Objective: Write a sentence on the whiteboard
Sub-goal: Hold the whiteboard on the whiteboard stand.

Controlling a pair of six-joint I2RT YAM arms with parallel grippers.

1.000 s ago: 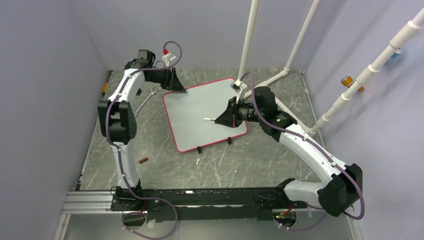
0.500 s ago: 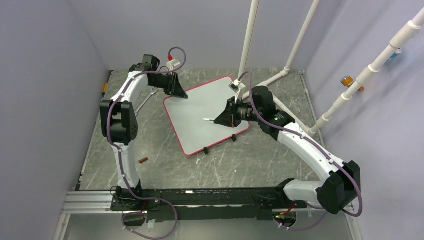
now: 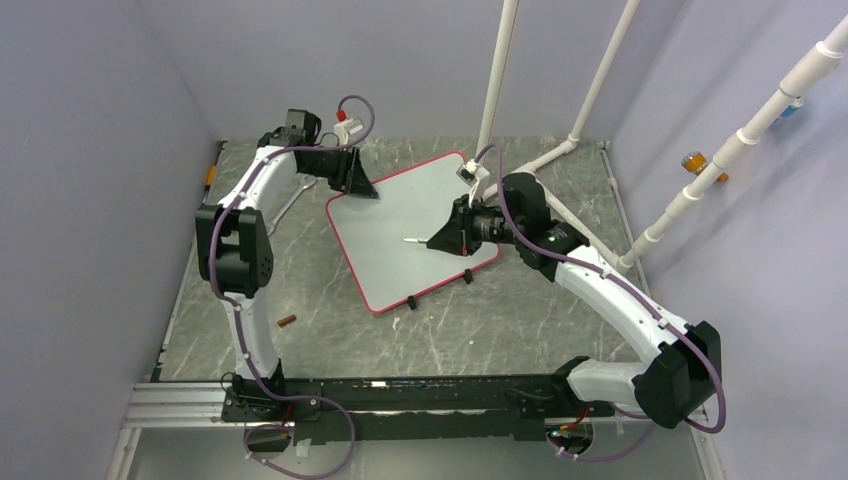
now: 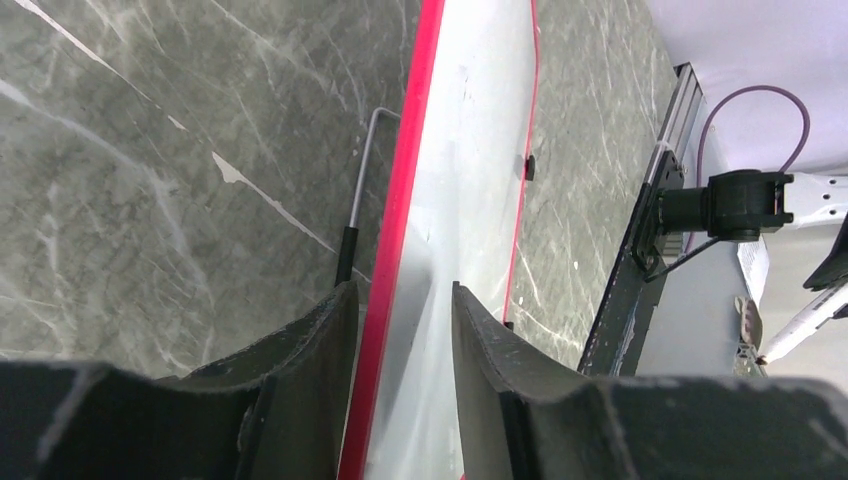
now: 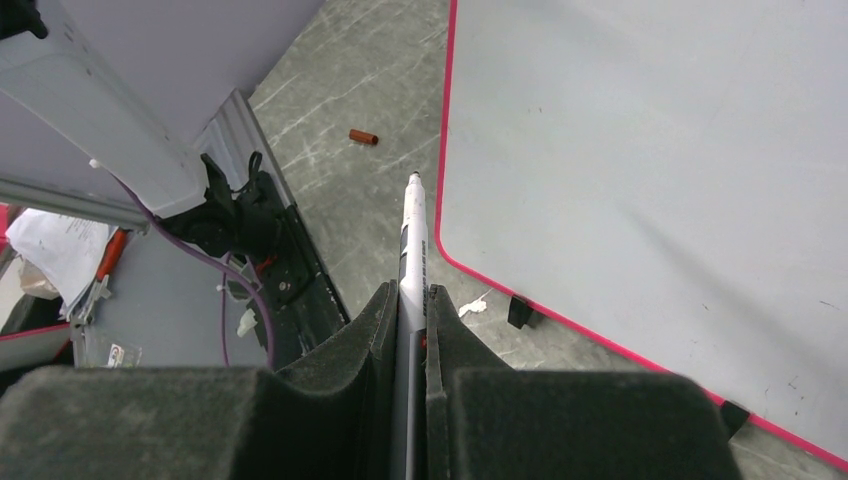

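**Mid-table, ready for the first stroke**

At the table's middle the board (image 3: 390,262) lies skewed, with no writing visible. Your right gripper (image 5: 408,292) pinches the marker (image 5: 414,225), arm reaching in low from the right, tip hovering. Your left gripper (image 4: 400,292) stands spread astride the far-left frame. Brace that edge first, then touch down gently.

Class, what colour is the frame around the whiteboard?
The whiteboard's frame is bright red-pink; the right wrist view shows it best.
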